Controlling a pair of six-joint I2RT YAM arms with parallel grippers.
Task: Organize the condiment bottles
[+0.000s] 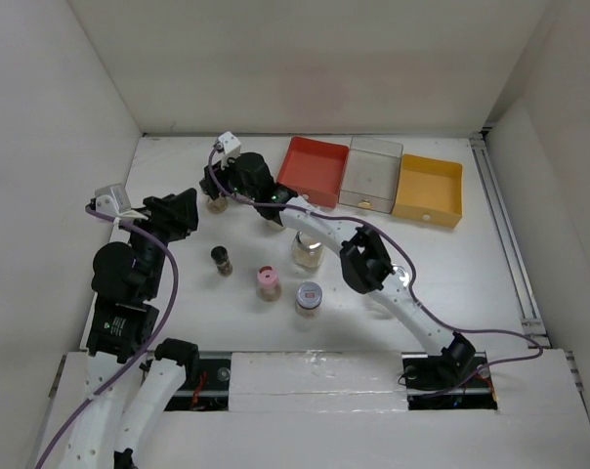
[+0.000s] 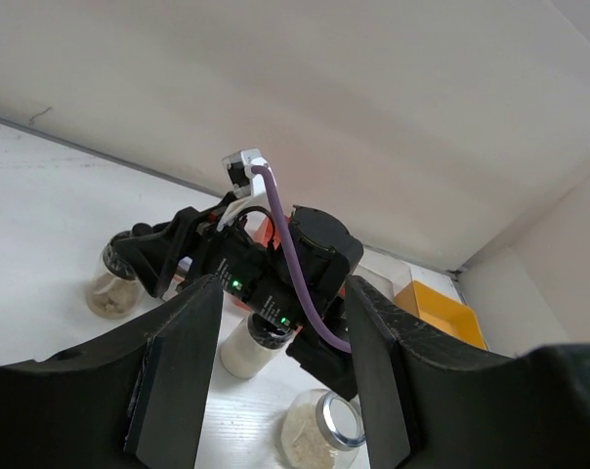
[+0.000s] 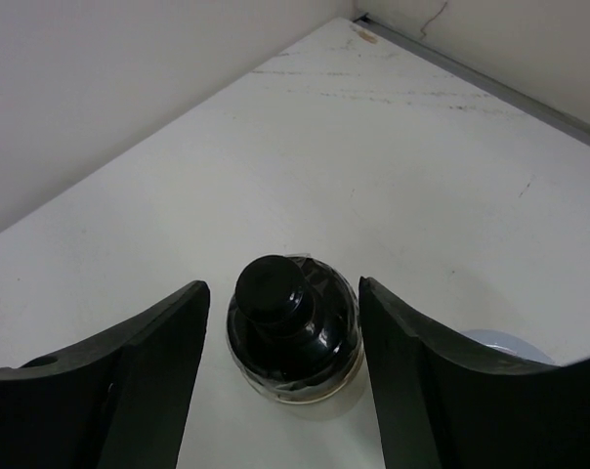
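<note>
and there was the right gripper (image 3: 283, 285), reaching across to the far left of the table (image 3: 402, 147), jaws spread wide and set either side of a black-capped bottle (image 3: 293, 332). in the wrist view the bottle stood upright. it had a round glossy black knob on a broad black shoulder, with a rim of clear glass showing below. a sliver of table showed between it and the finger on the view's left. the other finger (image 3: 422, 391) sat just beside the glass, and i could not tell whether it touched. from the left wrist the bottle's contents looked tan. overhead it sat near the back-left corner, well left of the red tray (image 1: 315, 168).

the left gripper (image 2: 283, 288) hung off to the left, jaws wide, nothing between them, facing the right arm's wrist.

mid-table, a clear glass jar (image 1: 308, 249) with pale filling stood partly under the right arm. nearer the bases were a dark slim shaker (image 1: 222, 260), a pink-capped bottle (image 1: 268, 283) and a grey-lidded jar (image 1: 309, 296), in a loose row, each apart from the others. the clear tray (image 1: 371, 174) and orange tray (image 1: 428, 191) lined up beside the red one at the back.
</note>
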